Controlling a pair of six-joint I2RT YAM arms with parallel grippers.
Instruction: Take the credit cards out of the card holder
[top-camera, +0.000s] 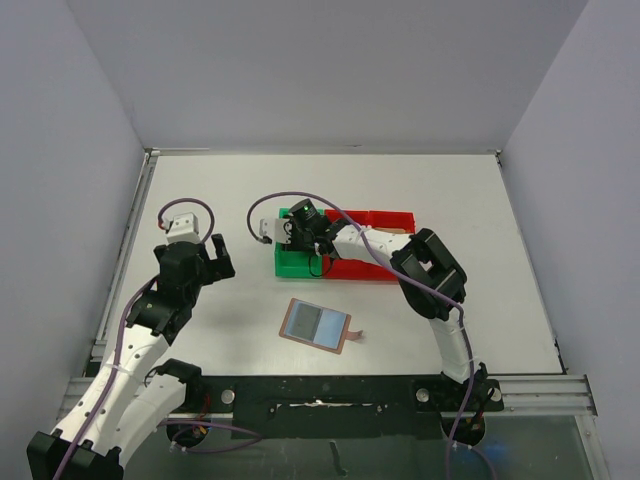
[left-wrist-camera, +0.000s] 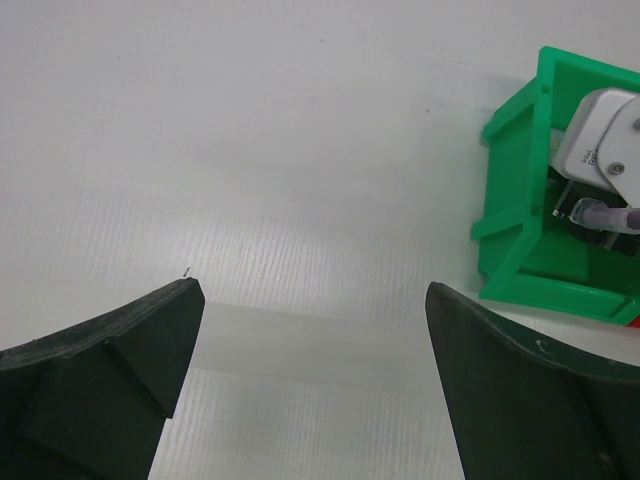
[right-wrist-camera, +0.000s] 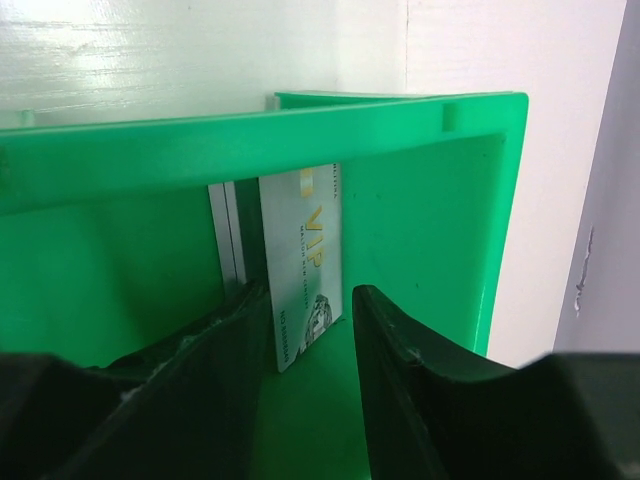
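Widest, the white table (top-camera: 480, 250). Past its middle, a green bin (top-camera: 292, 266) touching a red bin (top-camera: 385, 217). Left gripper (left-wrist-camera: 310, 290) above bare table, fingers spread wide, grasping nothing. Right gripper (right-wrist-camera: 310, 295) down inside the green bin, fingers parted, released. Nearer the arms, the card holder (top-camera: 315, 325), lying flat. Smallest, two credit cards (right-wrist-camera: 300, 260) upright against the bin's inner wall: a pale one marked VIP in front, lower end between the right fingers, a silver-grey one behind.

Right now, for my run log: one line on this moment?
left gripper open above table | right gripper open inside green bin | credit cards in bin | card holder on table
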